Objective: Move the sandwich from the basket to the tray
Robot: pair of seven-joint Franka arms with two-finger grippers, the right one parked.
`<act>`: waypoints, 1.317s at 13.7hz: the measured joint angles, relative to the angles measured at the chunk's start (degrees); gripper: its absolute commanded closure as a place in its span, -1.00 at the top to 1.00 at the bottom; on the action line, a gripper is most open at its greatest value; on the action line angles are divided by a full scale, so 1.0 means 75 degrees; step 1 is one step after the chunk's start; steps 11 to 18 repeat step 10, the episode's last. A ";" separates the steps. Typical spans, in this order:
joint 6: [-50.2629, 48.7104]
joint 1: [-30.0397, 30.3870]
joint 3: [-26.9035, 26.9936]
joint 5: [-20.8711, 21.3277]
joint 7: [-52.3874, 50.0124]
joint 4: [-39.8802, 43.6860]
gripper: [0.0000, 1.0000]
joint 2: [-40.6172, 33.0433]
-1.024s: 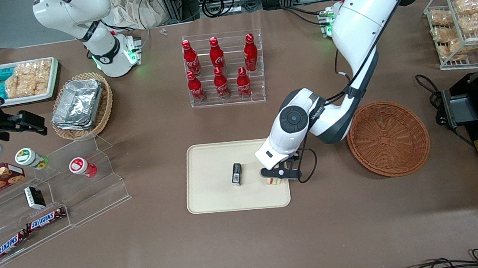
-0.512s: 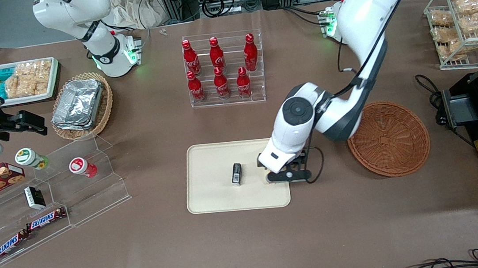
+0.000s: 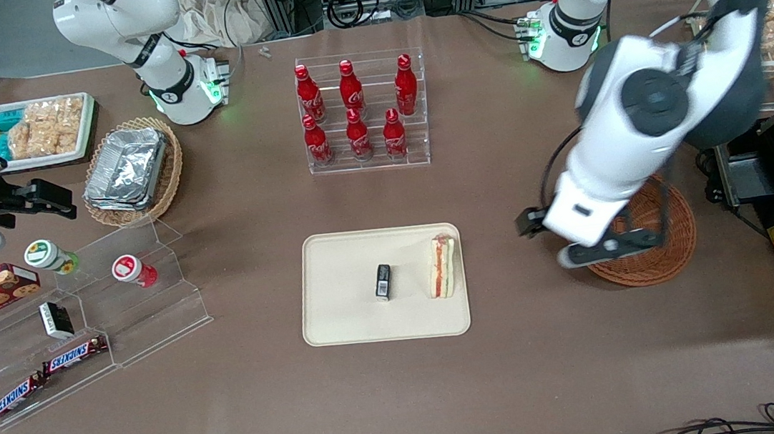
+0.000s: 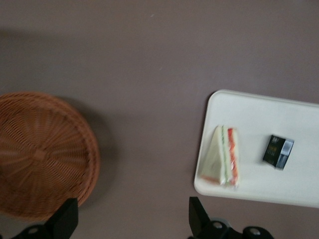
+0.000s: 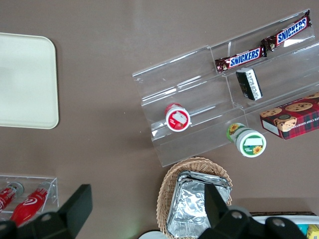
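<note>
The sandwich [image 3: 442,266], a white bread wedge with orange-red filling, lies on the cream tray [image 3: 348,322] at the edge nearest the working arm's end. It also shows in the left wrist view [image 4: 224,156] on the tray [image 4: 299,186]. The reddish-brown round basket [image 3: 670,245] is empty and partly covered by the arm; the left wrist view shows it too [image 4: 40,154]. My gripper [image 3: 610,249] is raised above the basket's rim, away from the tray. Its fingers [image 4: 199,219] stand wide apart with nothing between them.
A small black packet [image 3: 383,281] lies on the tray beside the sandwich. A clear rack of red bottles [image 3: 361,112] stands farther from the camera. A clear stepped shelf with snacks [image 3: 80,307] and an oval basket with foil containers [image 3: 130,172] lie toward the parked arm's end.
My gripper has let go of the sandwich, risen and swung from the tray to above the basket. The sandwich stays on the tray, now uncovered.
</note>
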 measured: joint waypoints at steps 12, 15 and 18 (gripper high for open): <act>-0.2930 0.0738 0.1514 -0.0476 0.2433 -0.0109 1.00 -0.2261; -0.2930 0.0738 0.1514 -0.0476 0.2433 -0.0109 1.00 -0.2261; -0.2930 0.0738 0.1514 -0.0476 0.2433 -0.0109 1.00 -0.2261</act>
